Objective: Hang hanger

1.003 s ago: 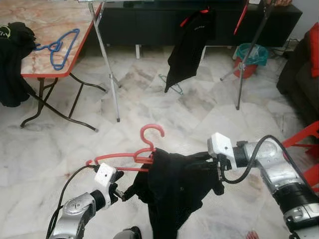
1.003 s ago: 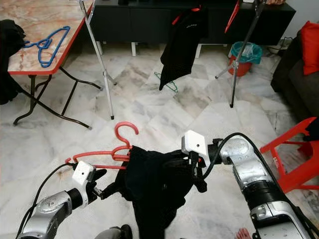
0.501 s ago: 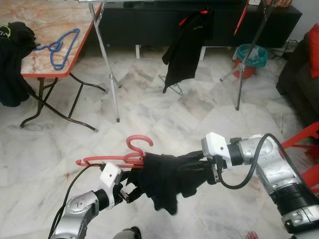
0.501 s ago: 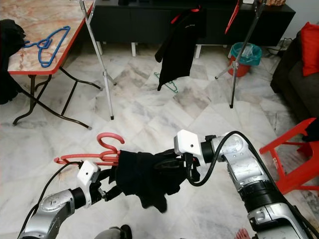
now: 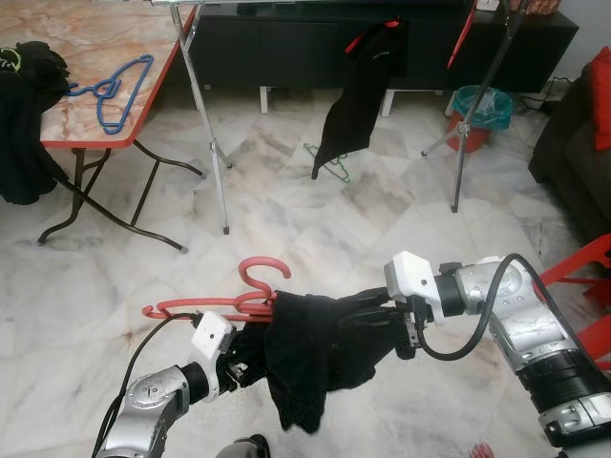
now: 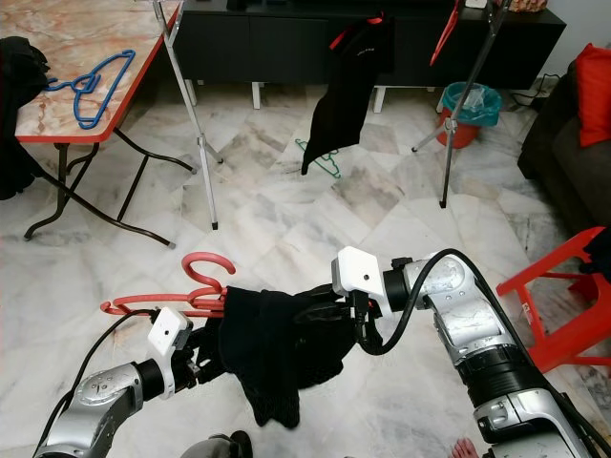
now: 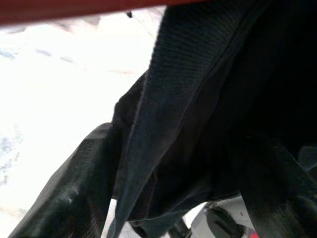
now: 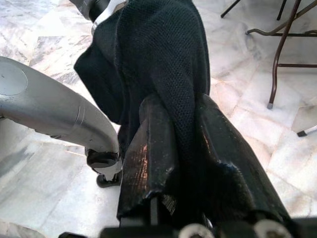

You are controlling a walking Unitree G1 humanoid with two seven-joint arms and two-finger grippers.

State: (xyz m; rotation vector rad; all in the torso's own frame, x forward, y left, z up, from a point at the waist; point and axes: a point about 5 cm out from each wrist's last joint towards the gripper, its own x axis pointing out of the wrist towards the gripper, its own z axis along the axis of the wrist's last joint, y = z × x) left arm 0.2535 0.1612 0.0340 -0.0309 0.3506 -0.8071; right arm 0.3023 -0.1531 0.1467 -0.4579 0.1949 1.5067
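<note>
Right claw (image 8: 183, 148) pinching black garment (image 5: 310, 353) on red hanger (image 5: 224, 303); left claw (image 5: 239, 361) state unclear; no legible writing.

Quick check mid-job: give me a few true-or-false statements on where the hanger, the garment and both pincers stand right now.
1. The right pincer is shut on the black garment. True.
2. The red hanger already hangs on the rack. False: it is held low over the floor, with the garment draped on it.
3. A blue hanger lies on the table. True.
4. The left pincer is at the garment's left edge, under the red hanger's bar. True.
5. The rack is bare. False: a black shirt hangs from it.
</note>
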